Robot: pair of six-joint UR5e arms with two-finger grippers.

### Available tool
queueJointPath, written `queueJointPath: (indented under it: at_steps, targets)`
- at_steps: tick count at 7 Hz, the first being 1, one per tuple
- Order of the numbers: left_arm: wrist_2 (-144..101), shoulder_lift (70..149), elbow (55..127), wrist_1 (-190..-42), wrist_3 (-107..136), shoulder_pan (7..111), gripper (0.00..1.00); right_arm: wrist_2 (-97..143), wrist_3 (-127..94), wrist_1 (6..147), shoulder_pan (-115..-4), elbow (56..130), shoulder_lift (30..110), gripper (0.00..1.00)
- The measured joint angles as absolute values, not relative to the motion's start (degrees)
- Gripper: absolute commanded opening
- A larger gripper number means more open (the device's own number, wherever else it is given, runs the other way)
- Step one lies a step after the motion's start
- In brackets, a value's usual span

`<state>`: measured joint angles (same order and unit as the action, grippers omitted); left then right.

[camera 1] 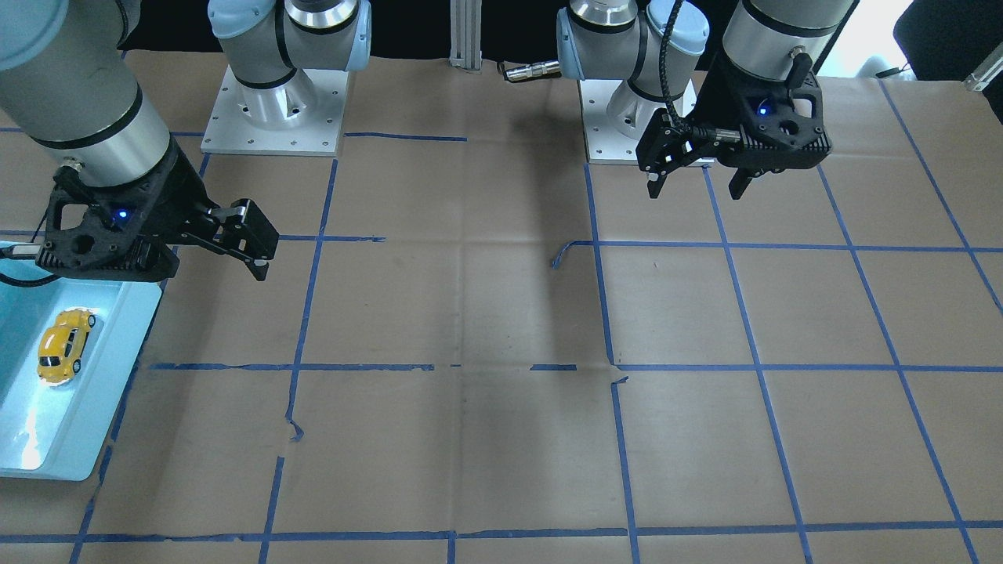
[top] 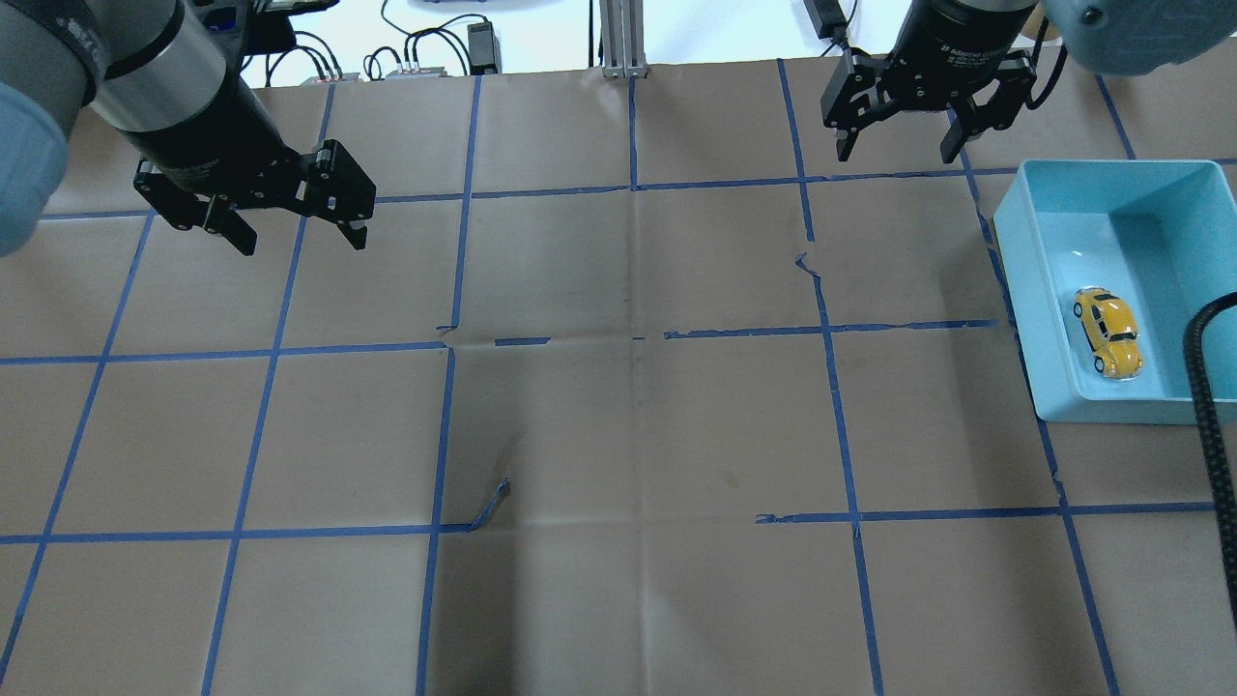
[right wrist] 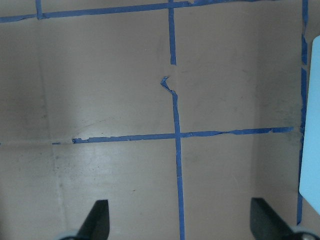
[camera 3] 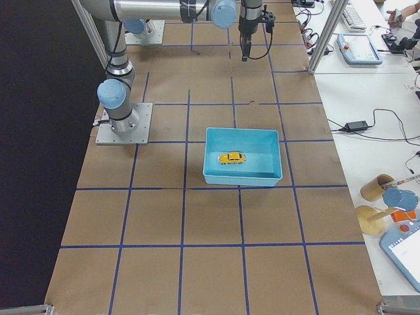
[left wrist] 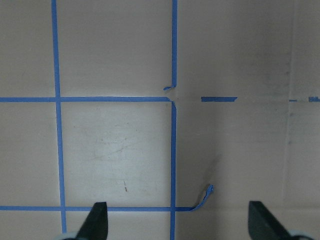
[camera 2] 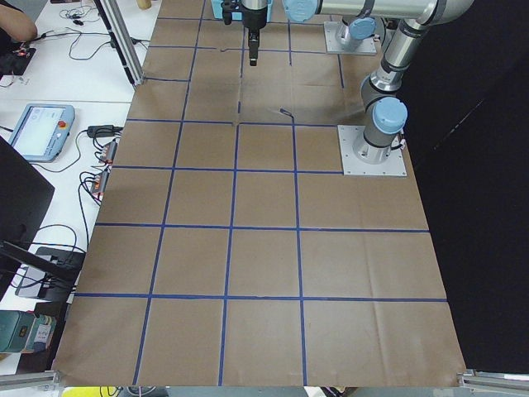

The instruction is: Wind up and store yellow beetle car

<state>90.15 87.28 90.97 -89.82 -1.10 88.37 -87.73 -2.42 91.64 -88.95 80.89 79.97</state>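
Yellow beetle car (top: 1108, 332) sits on its wheels inside the light-blue bin (top: 1140, 242), close to the bin's robot-side wall. Right fingers (top: 844, 145) hang spread and empty, outside the bin; left fingers (top: 238, 234) are spread and empty too, well apart from it. The danger, I'd say: a reach into the bin could clip that near wall, or the glossy little car could squirt from a pinch. A black cable (top: 1208, 387) crosses the bin's corner; a loose tape curl (top: 493, 503) lifts off the tabletop (top: 638, 435).

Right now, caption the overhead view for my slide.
Yellow beetle car lies in the blue bin; left gripper and right gripper open, empty.
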Motion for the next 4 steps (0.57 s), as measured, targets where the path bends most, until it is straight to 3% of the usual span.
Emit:
queueJointPath:
  at_steps: [4]
  targets:
    - [90.2, 87.2, 91.0, -89.8, -1.1, 88.4, 1.00, -87.0, -2.3, 91.5, -88.9, 81.6, 81.1, 1.00]
